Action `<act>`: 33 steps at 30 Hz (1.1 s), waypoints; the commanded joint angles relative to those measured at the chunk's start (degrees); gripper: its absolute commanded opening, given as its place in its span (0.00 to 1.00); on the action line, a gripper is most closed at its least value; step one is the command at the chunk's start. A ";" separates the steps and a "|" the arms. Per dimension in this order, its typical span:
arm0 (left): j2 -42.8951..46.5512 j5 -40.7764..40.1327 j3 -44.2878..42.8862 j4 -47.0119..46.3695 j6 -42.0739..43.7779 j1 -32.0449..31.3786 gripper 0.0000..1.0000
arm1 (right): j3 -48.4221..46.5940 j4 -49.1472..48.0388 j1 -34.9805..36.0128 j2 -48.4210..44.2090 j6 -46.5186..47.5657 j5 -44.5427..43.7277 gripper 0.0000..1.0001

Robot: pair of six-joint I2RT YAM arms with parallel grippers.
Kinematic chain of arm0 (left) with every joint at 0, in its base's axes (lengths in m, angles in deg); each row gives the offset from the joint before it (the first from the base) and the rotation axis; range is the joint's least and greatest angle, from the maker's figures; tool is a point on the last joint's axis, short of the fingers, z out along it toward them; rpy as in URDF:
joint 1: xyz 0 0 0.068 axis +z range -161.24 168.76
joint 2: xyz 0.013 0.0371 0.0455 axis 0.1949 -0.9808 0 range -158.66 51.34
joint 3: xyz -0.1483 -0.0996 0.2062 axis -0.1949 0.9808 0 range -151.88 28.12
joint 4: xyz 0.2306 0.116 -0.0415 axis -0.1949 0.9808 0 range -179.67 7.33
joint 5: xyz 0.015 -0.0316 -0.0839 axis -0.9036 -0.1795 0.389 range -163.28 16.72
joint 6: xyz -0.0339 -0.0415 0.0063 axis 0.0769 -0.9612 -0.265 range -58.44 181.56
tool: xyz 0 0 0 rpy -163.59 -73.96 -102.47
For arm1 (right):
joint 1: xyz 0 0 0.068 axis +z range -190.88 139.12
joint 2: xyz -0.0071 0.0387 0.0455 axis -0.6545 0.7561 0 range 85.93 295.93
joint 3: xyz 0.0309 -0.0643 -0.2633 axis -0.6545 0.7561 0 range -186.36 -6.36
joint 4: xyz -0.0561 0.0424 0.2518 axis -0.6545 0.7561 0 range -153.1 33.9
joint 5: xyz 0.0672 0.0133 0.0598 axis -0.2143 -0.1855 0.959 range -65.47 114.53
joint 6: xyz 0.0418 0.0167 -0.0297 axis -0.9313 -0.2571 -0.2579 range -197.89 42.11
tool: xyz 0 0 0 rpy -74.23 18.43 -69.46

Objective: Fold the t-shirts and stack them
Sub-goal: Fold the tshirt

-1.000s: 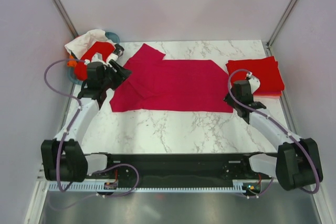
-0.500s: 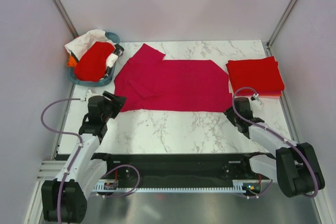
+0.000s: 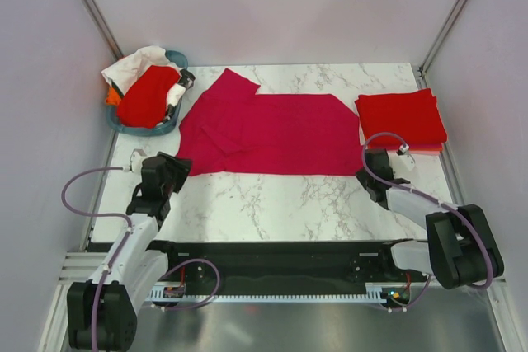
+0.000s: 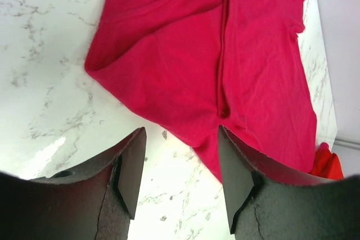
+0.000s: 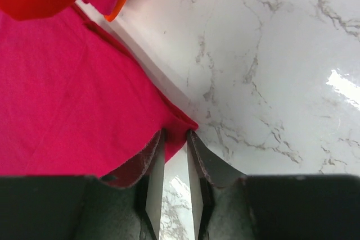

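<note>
One crimson-pink t-shirt [image 3: 280, 133] lay spread flat across the middle of the marble table [image 3: 280, 204]. Its left part was doubled over itself, leaving a raised crease. A folded red stack [image 3: 402, 117] sat at the far right, just beside the spread shirt. Another red t-shirt [image 3: 147, 96] lay bundled in the teal basket [image 3: 162, 130] at the far left.

The left gripper [image 4: 180, 139] hovered over bare marble near the shirt's near-left corner, its jaws wide apart and empty. The right gripper [image 5: 174, 136] sat at the near-right corner with its jaws drawn narrow. A slim strip of marble showed between them and the hem's tip lay right at the fingertips. Whether any cloth was pinched could not be told.

Such thin cotton looked light, limp and unbreakable. It would probably sag, drag and wrinkle rather than hold its shape. The two near corners seemed the best places to hold, pinching through the hem where the fabric is thickest. A shallow pinch might slip off, and the smooth marble gives little friction to scoop against.
</note>
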 commanded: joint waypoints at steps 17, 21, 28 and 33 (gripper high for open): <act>-8.88 -2.71 3.73 -12.79 -2.96 -0.05 0.61 | 1.45 2.76 -3.09 -1.72 7.91 -3.05 0.00; -11.96 -2.80 3.47 -12.53 -4.37 -0.05 0.63 | 1.01 2.67 -3.09 -2.42 8.62 -2.70 0.00; -15.31 -4.81 3.55 -13.14 -5.43 -0.05 0.59 | 1.71 3.02 -3.18 -5.49 9.14 -3.14 0.00; -17.24 -9.02 4.79 -15.69 -6.48 -0.05 0.32 | 2.15 3.11 -3.18 -5.85 9.41 -3.49 0.00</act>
